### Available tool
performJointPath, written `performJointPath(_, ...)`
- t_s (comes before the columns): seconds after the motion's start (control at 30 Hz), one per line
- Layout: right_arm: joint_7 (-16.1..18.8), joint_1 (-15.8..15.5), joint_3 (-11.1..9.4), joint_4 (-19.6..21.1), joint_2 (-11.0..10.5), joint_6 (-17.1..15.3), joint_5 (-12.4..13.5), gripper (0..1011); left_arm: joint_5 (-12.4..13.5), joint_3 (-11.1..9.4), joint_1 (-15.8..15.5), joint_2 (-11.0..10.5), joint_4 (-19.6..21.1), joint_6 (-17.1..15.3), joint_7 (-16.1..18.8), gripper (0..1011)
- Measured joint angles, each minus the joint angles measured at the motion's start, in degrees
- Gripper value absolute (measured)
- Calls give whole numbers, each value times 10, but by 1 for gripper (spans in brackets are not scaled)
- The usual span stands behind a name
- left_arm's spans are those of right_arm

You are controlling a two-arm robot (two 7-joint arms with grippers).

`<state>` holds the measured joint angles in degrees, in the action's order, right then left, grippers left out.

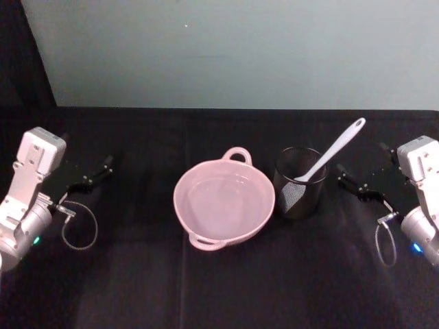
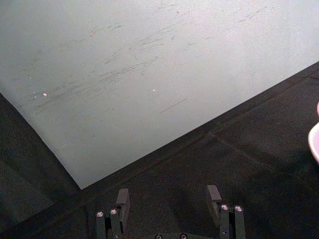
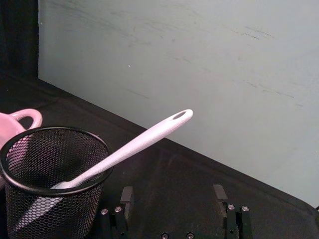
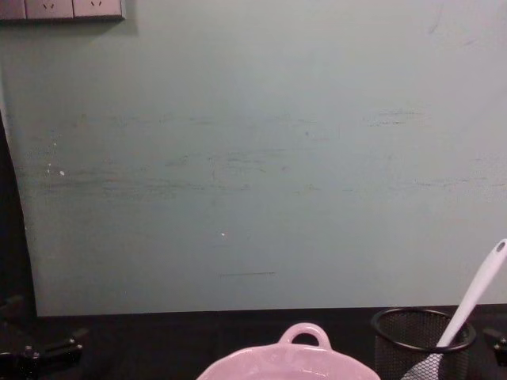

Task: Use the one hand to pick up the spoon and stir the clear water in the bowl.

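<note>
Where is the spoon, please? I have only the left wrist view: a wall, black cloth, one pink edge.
Observer: The spoon stands in a black mesh cup, just right of the bowl.
Operator: Which way does its handle lean?
Observer: Up and toward the robot's right.
Operator: Which gripper is nearer?
Observer: The right gripper, open and empty, right of the cup; the left gripper is parked left of the bowl.
</note>
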<state>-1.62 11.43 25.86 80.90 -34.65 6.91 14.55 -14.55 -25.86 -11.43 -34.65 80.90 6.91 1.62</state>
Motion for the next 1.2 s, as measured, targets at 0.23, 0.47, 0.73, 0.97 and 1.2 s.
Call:
performJointPath(0.23,0,0,0,0,0,0,0,1003,0,0,0,0,0,0,0,1011)
performJointPath(0.47,0,0,0,0,0,0,0,1003,0,0,0,0,0,0,0,1011)
performJointPath(0.73,0,0,0,0,0,0,0,1003,0,0,0,0,0,0,0,1011)
performJointPath(0.97,0,0,0,0,0,0,0,1003,0,0,0,0,0,0,0,1011)
performJointPath(1.2,0,0,0,0,0,0,0,1003,0,0,0,0,0,0,0,1011)
